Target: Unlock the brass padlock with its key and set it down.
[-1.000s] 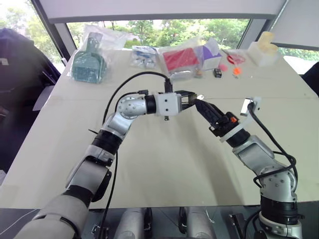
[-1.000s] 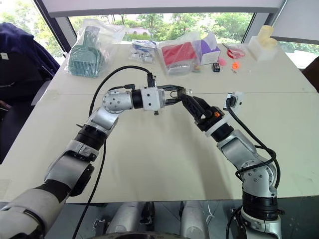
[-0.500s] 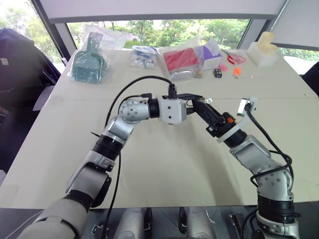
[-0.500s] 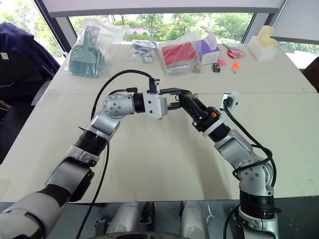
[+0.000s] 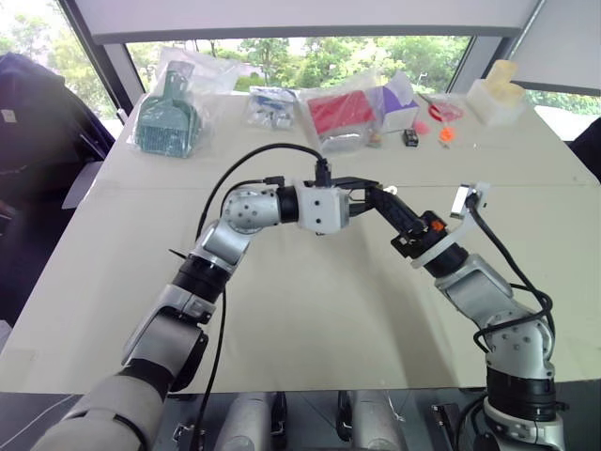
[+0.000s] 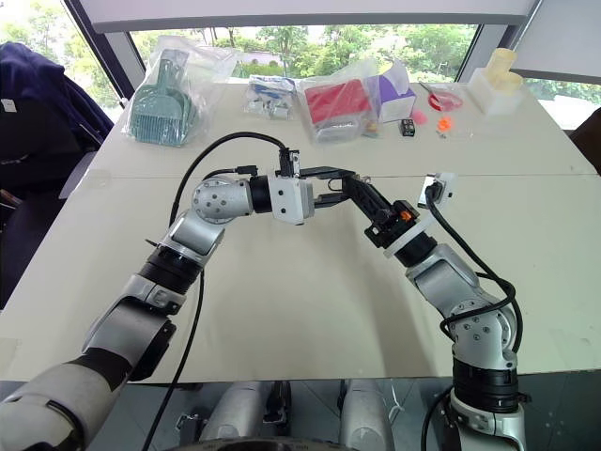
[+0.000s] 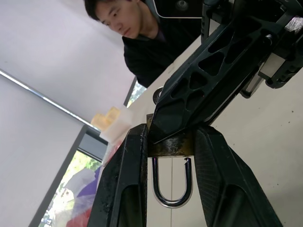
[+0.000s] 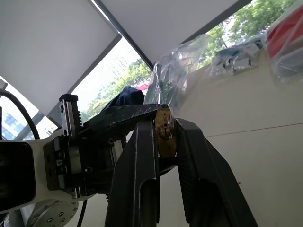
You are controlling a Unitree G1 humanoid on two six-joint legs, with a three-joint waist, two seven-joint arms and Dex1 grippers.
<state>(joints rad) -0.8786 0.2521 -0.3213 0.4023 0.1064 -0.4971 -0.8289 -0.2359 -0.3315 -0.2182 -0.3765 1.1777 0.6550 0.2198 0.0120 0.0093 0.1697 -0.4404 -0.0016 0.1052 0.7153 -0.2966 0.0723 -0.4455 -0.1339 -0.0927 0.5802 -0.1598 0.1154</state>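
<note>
The brass padlock (image 7: pixel 171 144) hangs in mid-air above the middle of the table, with its silvery shackle (image 7: pixel 170 187) sprung free at one end. My left gripper (image 5: pixel 369 192) points to the right and is shut on the sides of the lock's body. My right gripper (image 8: pixel 164 122) reaches in from the right and is shut on the same brass padlock (image 8: pixel 164 135), its fingers (image 7: pixel 208 80) pinching the body from the other side. I cannot make out the key.
Along the far edge of the table (image 5: pixel 310 310) lie a bagged teal dustpan (image 5: pixel 167 117), a bagged red packet (image 5: pixel 340 113), a purple box (image 5: pixel 399 103), a small black box (image 5: pixel 409 137), orange bits (image 5: pixel 445 134) and a white foam block (image 5: pixel 496 94). A person (image 7: pixel 142 42) sits beyond the table.
My right gripper's fingers, open a second ago, have closed onto the padlock that the left gripper holds. Both arms have stayed nearly in place.
</note>
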